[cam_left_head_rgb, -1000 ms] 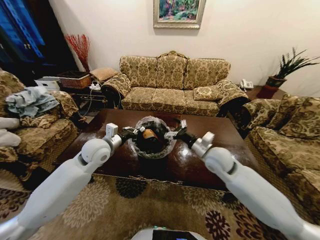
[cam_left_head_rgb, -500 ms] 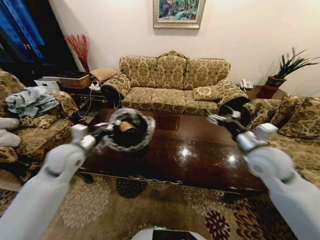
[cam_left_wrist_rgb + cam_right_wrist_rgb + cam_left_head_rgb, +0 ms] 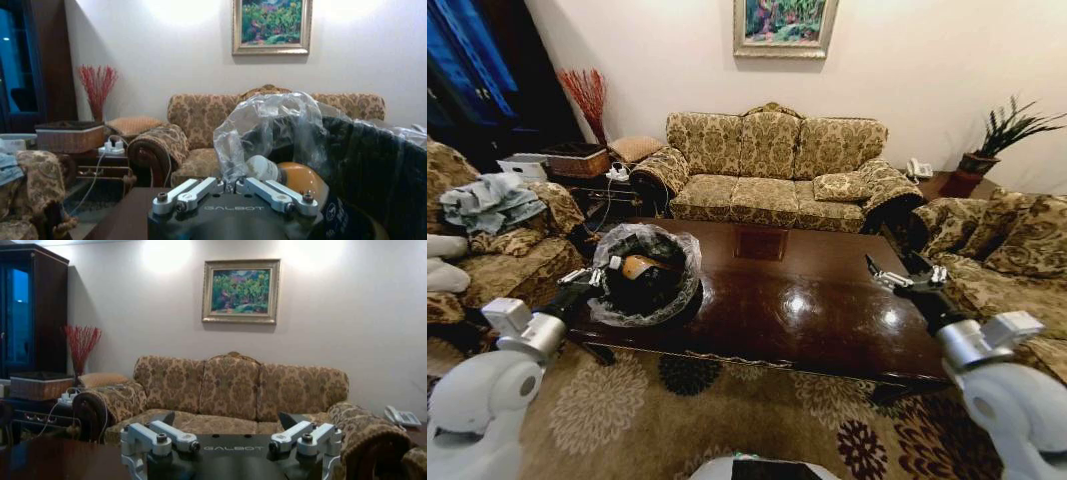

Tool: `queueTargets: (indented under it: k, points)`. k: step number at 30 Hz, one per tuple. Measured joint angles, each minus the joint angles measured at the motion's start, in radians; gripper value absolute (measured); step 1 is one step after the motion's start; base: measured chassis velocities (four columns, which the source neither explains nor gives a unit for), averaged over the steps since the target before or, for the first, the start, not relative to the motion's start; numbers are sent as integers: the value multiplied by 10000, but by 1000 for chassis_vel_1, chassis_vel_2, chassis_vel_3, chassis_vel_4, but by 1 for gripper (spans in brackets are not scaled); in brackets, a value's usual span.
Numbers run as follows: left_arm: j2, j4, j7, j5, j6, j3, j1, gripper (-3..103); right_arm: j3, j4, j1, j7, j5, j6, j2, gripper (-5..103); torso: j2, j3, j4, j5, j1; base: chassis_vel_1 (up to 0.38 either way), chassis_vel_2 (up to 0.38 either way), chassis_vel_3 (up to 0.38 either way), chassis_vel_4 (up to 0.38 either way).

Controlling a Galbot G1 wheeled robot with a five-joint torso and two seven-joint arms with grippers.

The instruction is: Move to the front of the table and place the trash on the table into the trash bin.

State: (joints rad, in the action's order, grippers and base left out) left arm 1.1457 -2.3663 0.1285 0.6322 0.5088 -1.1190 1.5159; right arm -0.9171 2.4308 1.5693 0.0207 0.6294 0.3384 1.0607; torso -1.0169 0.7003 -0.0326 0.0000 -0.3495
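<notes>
Left gripper [image 3: 587, 279] clamped on trash bin [image 3: 642, 275] rim and liner, now at worktop [image 3: 807, 300] left end after sitting mid-worktop a second ago. Right gripper [image 3: 905, 277] spread, empty, swung out over right edge. Tan bottle [image 3: 290, 177] plus other trash inside bin. Nothing loose on worktop surface; task looks nearly done, bin being carried off. Sofa [image 3: 772, 170] beyond.

Trash bin [image 3: 641, 276] carried by left gripper [image 3: 595, 277] from table centre to left edge, right gripper [image 3: 905, 279] let go, swung to far right, jaws apart.
</notes>
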Motion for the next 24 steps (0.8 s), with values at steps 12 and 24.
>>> queueTargets:
  k: [12, 24]
  points:
    - [518, -98, 300, -292, -464, -51, 459, 3, 510, 212, 869, 39, -776, -497, 517, 100, -1, -2, 0, -2, 6, 212, -211, -232, 217]
    - [1691, -633, 681, -482, -826, -634, 952, 3, 1767, 472, 513, 488, -980, -94, 129, 100, -3, -3, 0, 6, 9, 321, -320, -318, 316]
